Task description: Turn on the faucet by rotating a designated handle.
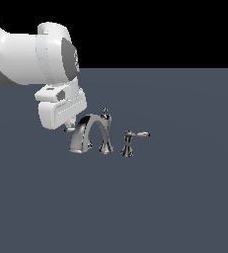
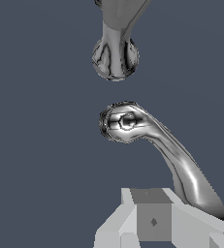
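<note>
The chrome faucet (image 1: 89, 132) stands on the dark floor with its arched spout, a small knob on top and a long bright lever on the exterior view's right. The handle (image 1: 69, 130) shows only a short stubby tip, poking out beside the spout under my white hand. The wrist view looks down on the handle (image 2: 128, 121), its round hub and curved lever sweeping toward my gripper (image 2: 152, 215). My gripper (image 1: 71, 123) hovers right at the lever's end. Whether the fingers touch the lever or stand apart does not show.
A flared chrome part of the faucet (image 2: 115, 57) stands just past the handle's hub. The twin handle (image 1: 130, 141) with the long lever stands on the far side of the spout. The arm's bulky links fill the exterior view's upper left.
</note>
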### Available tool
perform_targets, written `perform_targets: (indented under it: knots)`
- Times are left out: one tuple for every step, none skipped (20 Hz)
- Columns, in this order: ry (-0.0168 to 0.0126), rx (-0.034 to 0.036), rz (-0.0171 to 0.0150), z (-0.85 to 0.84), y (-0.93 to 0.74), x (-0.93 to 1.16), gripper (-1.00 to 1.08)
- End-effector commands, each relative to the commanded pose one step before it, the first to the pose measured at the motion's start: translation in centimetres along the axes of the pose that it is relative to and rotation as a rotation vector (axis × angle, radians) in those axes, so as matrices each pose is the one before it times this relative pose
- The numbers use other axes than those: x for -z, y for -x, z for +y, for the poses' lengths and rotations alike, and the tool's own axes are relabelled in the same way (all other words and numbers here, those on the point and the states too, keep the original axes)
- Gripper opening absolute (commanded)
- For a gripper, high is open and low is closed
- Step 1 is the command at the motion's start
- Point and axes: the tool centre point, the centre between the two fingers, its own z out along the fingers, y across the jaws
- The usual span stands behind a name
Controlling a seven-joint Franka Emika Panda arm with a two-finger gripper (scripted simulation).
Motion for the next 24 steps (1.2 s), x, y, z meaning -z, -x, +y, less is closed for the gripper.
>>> perform_targets:
  knots:
    - [0.01365,0.00591,0.00289,1.433,-0.153,-0.001,-1.0]
    - [0.00054,0.00058,-0.0003,0.304,-0.061,0.002,-1.0]
    - [0.00062,0.00067,-0.00034,0.306,-0.057,0.0,-1.0]
    - [0.00053,0.00058,-0.0003,0.305,-0.061,0.002,-1.0]
    - [0.00061,0.00068,-0.00035,0.307,-0.057,0.0,-1.0]
    - [0.00061,0.00068,-0.00035,0.307,-0.057,0.0,-1.0]
    - [0.00052,0.00059,-0.00031,0.305,-0.06,0.003,-1.0]
    - [0.0,0.0,0.0,0.0,0.0,0.0,-1.0]
    - [-0.00526,-0.00073,0.00175,-0.468,0.053,-0.018,-1.0]
    - [0.0,0.0,0.0,0.164,-0.313,0.015,-1.0]
    - [0.00078,0.0002,-0.00026,0.164,-0.307,-0.013,-1.0]
    - [0.00045,0.00012,-0.00015,0.165,-0.311,-0.001,-1.0]
    - [0.0,0.0,0.0,0.166,-0.316,0.015,-1.0]
    - [0.00078,0.0002,-0.00027,0.165,-0.311,-0.013,-1.0]
    - [0.0,0.0,0.0,0.167,-0.319,0.015,-1.0]
    - [0.00078,0.0002,-0.00027,0.166,-0.313,-0.013,-1.0]
    - [0.00045,0.00011,-0.00016,0.167,-0.317,-0.001,-1.0]
    - [0.0,0.0,0.0,0.169,-0.322,0.015,-1.0]
    - [0.00077,0.00019,-0.00028,0.167,-0.317,-0.012,-1.0]
    - [0.0,0.0,0.0,0.169,-0.324,0.015,-1.0]
    - [0.00077,0.00019,-0.00029,0.167,-0.319,-0.012,-1.0]
    - [0.0,0.0,0.0,0.169,-0.326,0.016,-1.0]
    - [0.00077,0.00019,-0.00031,0.167,-0.322,-0.011,-1.0]
    - [0.0,0.0,0.0,0.0,0.0,0.0,-1.0]
